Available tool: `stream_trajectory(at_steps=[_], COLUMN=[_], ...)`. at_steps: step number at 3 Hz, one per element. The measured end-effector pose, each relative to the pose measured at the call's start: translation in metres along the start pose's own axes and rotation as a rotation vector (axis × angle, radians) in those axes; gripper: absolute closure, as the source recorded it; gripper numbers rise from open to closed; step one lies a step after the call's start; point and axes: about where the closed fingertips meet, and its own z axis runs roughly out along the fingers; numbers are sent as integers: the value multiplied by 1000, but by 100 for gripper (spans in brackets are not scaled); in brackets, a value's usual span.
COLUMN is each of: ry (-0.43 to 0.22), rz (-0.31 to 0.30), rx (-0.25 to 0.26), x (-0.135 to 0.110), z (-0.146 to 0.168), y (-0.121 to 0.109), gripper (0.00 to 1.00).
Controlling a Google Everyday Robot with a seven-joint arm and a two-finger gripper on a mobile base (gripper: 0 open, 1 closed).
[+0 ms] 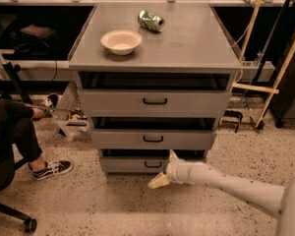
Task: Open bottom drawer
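The bottom drawer (130, 164) is the narrowest grey drawer of the three-drawer cabinet, low near the floor, with a small black bar handle (153, 164). A dark gap shows above its front. My gripper (165, 168) is at the end of the white arm that reaches in from the lower right. It sits just right of the handle, in front of the drawer's right part. It is open, with one cream fingertip (173, 155) up by the drawer's top edge and the other below at floor level. It holds nothing.
The mid-sized drawer (153, 139) and widest drawer (155, 102) are above. A bowl (121, 41) and a crushed can (151, 20) lie on the cabinet top. A seated person's leg and shoe (51, 168) are at left, with a chair caster (28, 225). Wooden poles (280, 73) lean at right.
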Motion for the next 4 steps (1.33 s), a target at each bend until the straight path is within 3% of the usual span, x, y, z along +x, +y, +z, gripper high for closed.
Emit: stream_trajectory(at_steps=[1,2,3,4], ry=[-20,-20,16,61], rz=[16,15,48,153], rx=[62,62,106,162], x=[-5,-5,5,-13], z=[4,3,3,3], y=[-38,-39,-50,-49], gripper=[0,0,0,0])
